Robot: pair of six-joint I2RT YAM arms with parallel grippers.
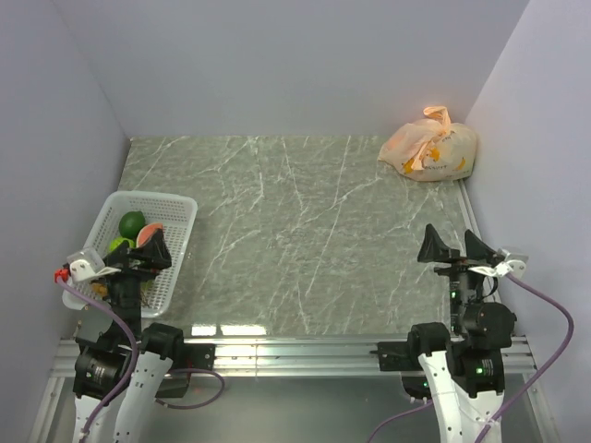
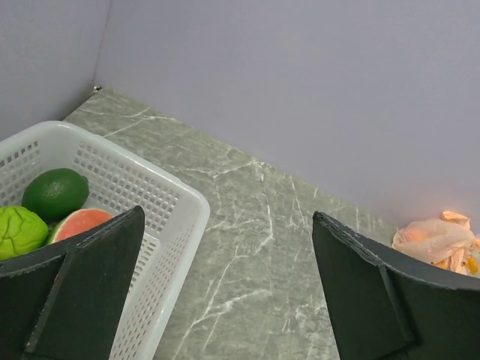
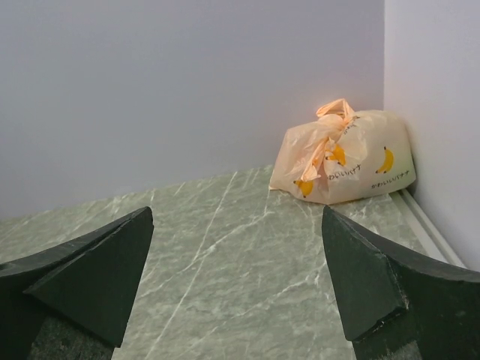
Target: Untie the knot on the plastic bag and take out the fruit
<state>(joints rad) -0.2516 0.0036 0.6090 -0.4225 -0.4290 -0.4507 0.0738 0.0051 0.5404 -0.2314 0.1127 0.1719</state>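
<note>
The plastic bag (image 1: 430, 148) lies tied in the far right corner against the walls. It is pale peach with yellow banana prints. Its knot (image 1: 436, 116) sticks up on top. The right wrist view shows the bag (image 3: 352, 163) and its knot (image 3: 334, 112) far ahead. The left wrist view shows the bag (image 2: 437, 241) at the far right. The fruit inside it is hidden by the plastic. My left gripper (image 1: 144, 251) is open and empty over the basket's near right part. My right gripper (image 1: 451, 240) is open and empty at the near right, well short of the bag.
A white lattice basket (image 1: 181, 209) stands at the near left, also in the left wrist view (image 2: 176, 217). It holds a dark green fruit (image 2: 54, 193), a light green one (image 2: 18, 229) and a watermelon slice (image 2: 79, 223). Walls close in the table on three sides.
</note>
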